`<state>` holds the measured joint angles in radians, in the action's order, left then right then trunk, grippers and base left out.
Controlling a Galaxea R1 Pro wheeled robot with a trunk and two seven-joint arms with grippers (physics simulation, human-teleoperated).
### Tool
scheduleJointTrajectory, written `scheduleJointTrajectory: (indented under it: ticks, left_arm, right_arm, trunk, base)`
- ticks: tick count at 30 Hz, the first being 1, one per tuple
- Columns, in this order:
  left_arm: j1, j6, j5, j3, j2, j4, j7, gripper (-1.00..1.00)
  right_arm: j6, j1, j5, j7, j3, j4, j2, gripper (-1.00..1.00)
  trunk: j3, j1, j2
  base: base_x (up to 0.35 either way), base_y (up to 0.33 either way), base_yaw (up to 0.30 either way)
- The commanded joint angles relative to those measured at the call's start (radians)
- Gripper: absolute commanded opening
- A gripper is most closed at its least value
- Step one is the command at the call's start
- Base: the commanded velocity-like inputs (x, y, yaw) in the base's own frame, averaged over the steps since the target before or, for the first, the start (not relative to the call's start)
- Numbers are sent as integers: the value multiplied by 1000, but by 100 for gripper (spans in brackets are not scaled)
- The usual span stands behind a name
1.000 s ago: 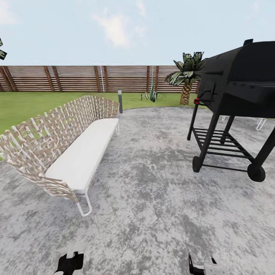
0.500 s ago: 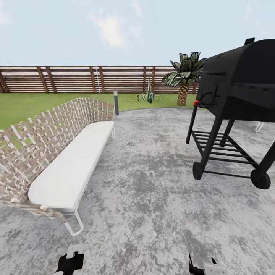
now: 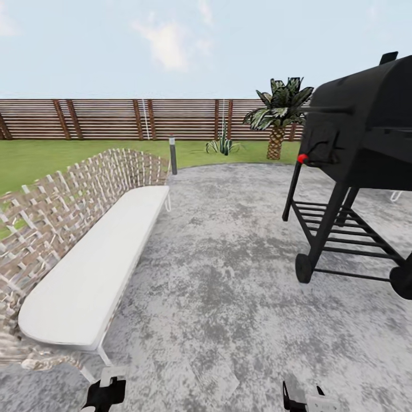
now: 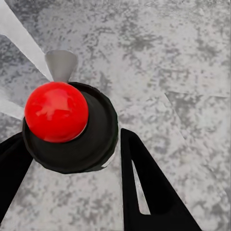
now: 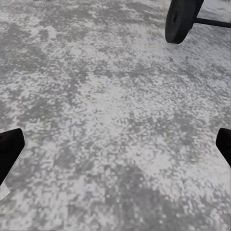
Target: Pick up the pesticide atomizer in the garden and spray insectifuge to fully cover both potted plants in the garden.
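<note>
My left gripper (image 4: 72, 163) is shut on the pesticide atomizer (image 4: 57, 113), a dark round body with a red top seen from above between the black fingers (image 4: 144, 183). In the head view the left gripper (image 3: 106, 395) sits at the lower edge over the grey patio (image 3: 229, 274). Over bare paving, my right gripper (image 5: 115, 147) is open and holds nothing; the head view shows it (image 3: 303, 400) low at the right. One potted plant (image 3: 222, 145), a low green rosette, stands far off on the lawn by the wooden fence (image 3: 103, 119).
A woven bench (image 3: 86, 246) with a white seat runs along the left. A black wheeled grill (image 3: 355, 160) stands at the right, its wheel (image 5: 182, 19) near my right gripper. A grey bollard lamp (image 3: 173, 154) and a palm (image 3: 278, 117) stand at the patio's far edge.
The whole head view has shifted: the bench now reaches closer and lower left, the grill sits further right. Both grippers stay put in the picture.
</note>
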<state>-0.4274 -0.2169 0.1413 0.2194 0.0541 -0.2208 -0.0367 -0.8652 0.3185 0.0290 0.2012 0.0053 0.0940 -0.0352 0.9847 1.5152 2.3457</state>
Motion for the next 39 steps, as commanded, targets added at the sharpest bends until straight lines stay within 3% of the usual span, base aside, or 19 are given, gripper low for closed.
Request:
scheduleJointTrajectory:
  ticks: [1, 39]
  left_arm:
    - [-1, -4, 11, 4, 0, 1, -3, -100]
    - [-1, -3, 11, 5, 1, 0, -3, -100]
  right_arm:
    - [-2, 1, 3, 4, 1, -1, 0, 100]
    - [-3, 1, 3, 5, 1, -1, 1, 100]
  trunk:
    - [1, 0, 0]
    - [1, 0, 0]
  base:
    - [339, 0, 0]
    - [339, 0, 0]
